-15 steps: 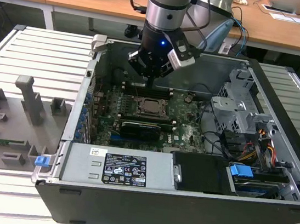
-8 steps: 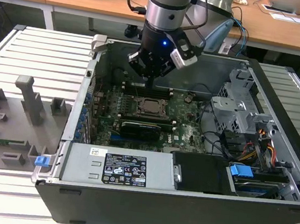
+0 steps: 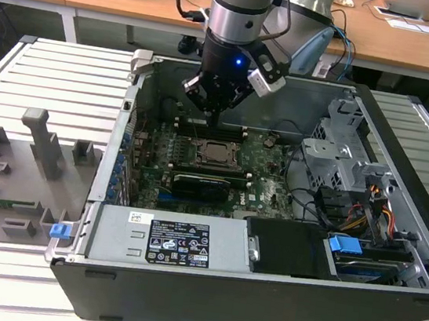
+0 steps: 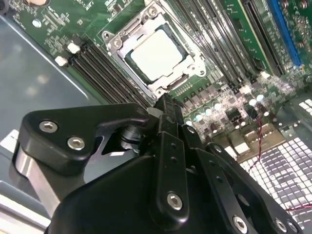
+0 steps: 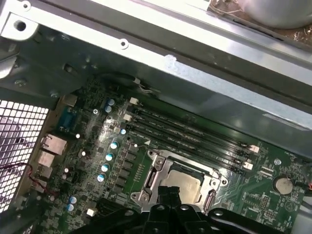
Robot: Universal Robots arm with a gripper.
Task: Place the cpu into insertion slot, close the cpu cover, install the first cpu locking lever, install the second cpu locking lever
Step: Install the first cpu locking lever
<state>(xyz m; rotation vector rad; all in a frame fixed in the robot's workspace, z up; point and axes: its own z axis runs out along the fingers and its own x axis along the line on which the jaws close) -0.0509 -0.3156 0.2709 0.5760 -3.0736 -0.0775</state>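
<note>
Gripper (image 3: 214, 114) near cpu (image 3: 217, 152)

At the exterior view's left, grey fixture tray (image 3: 23, 171). Mid-case, cpu in insertion slot (image 4: 131, 63), cpu cover (image 4: 116, 45) flat around it; gripper close by, fingers (image 4: 168, 126) pressed together, empty. At the exterior view's right, drive cage (image 3: 344, 146).

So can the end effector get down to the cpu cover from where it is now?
Probably yes. The end effector hangs close above the cpu cover, and both wrist views show open air between them. The memory slots alongside lie low, out of the way.
</note>
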